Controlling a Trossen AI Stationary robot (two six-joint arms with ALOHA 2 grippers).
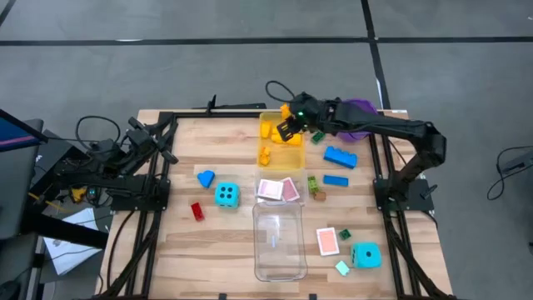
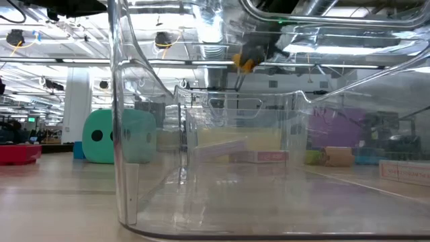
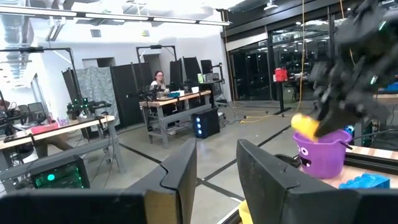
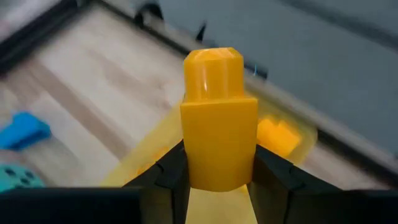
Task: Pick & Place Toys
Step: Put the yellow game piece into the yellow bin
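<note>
Yellow brick, nearest the right wrist camera, sits pinched at its lower body between the right gripper fingers, above the yellow-tinted tray; it looks light, rigid and smooth, best gripped on flat sides

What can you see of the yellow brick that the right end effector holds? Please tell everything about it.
The yellow brick is a small piece of glossy, hard-looking plastic: a blocky body with one round stud on its end. It stands upright between the two dark fingers of the right end effector, which press on its opposite sides; nothing else touches it. It hangs in the air above the yellow-tinted tray at the far side of the wooden table, where other yellow pieces lie.
</note>
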